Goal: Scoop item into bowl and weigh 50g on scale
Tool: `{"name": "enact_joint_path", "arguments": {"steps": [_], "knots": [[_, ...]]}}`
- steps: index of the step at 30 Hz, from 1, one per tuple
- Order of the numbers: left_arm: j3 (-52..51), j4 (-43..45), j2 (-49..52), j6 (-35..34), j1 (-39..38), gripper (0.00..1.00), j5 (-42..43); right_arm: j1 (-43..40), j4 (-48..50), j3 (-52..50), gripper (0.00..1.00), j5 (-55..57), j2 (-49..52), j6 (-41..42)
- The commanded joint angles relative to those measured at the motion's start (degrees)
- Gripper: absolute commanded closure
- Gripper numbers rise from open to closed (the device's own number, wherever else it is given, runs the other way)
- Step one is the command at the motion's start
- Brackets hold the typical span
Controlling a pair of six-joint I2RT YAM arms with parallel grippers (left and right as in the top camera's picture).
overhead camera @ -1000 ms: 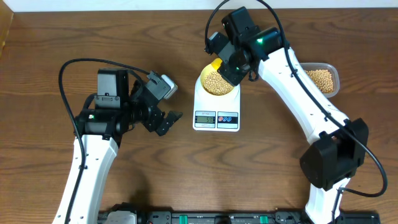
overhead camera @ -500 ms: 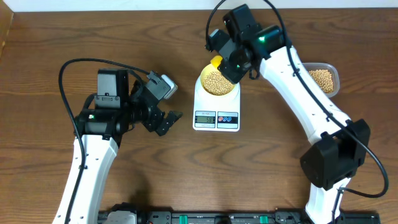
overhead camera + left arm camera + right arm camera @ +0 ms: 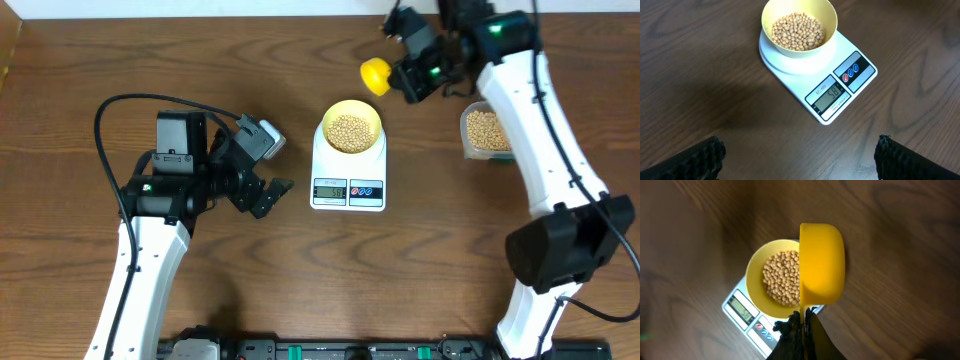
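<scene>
Dark wood-grain bench under soft, even light
The brown bench (image 3: 80, 60) fills nearly every view, its grain running side to side from overhead; a pale strip (image 3: 180, 6) borders its far edge, a black rail (image 3: 330, 350) its near edge.

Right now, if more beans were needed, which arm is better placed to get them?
Right: the right gripper is shut on the yellow scoop, near the clear bean container. The left gripper is open and empty.

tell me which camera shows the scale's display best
The left wrist view: the scale's display sits near the middle, large and unobstructed. Overhead shows it tiny, digits just readable. The right wrist view catches it small and blurred at the lower left, left of the yellow scoop.
</scene>
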Motion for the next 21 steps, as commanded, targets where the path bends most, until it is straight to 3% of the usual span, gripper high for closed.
{"name": "enact_joint_path", "arguments": {"steps": [1, 6, 11, 15, 21], "knots": [[-0.59, -0.09, 0.13, -0.04, 0.28, 0.02, -0.33, -0.96, 0.11, 1.2, 0.99, -7.13, -0.79, 0.94], [-0.59, -0.09, 0.13, -0.04, 0.28, 0.02, -0.33, 0.7, 2.36, 0.79, 0.99, -5.97, -0.76, -1.6], [-0.59, -0.09, 0.13, -0.04, 0.28, 0.02, -0.33, 4.5, 2.62, 0.17, 0.99, 5.75, -0.39, -1.64], [-0.59, -0.09, 0.13, -0.04, 0.28, 0.02, -0.35, 6.8, 1.95, -0.81, 0.99, 6.62, -0.39, -5.86], [-0.59, -0.09, 0.13, -0.07, 0.28, 0.03, -0.33, 7.82, 2.91, -3.02, 0.99, 10.54, -0.37, -5.88]]}}
